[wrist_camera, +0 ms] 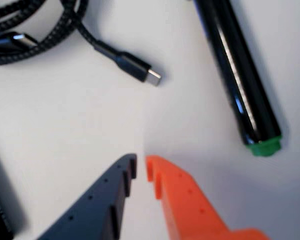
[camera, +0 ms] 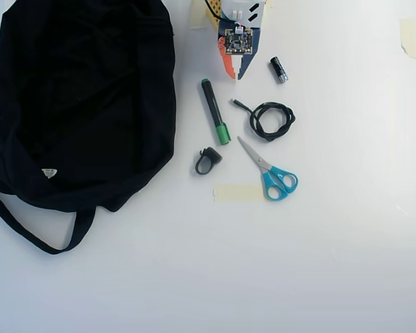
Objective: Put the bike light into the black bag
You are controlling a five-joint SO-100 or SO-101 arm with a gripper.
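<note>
In the overhead view the bike light (camera: pixel 207 160), a small black blob with a loop strap, lies on the white table just right of the black bag (camera: pixel 76 104). The bag is large and soft, spread over the left side, with a white tag and a long strap. My gripper (camera: pixel 235 75) hangs at the top centre, well above the light in the picture and apart from it. In the wrist view the gripper (wrist_camera: pixel 141 167) points at bare table. Its dark blue and orange fingers are nearly touching, with nothing between them. The light and bag are out of the wrist view.
A black marker with a green cap (camera: pixel 215 111) (wrist_camera: pixel 240 70) lies between gripper and light. A coiled black cable (camera: pixel 270 119) (wrist_camera: pixel 35 30), blue-handled scissors (camera: pixel 270 173), a small black cylinder (camera: pixel 279 69) and a tape strip (camera: pixel 238 192) lie to the right.
</note>
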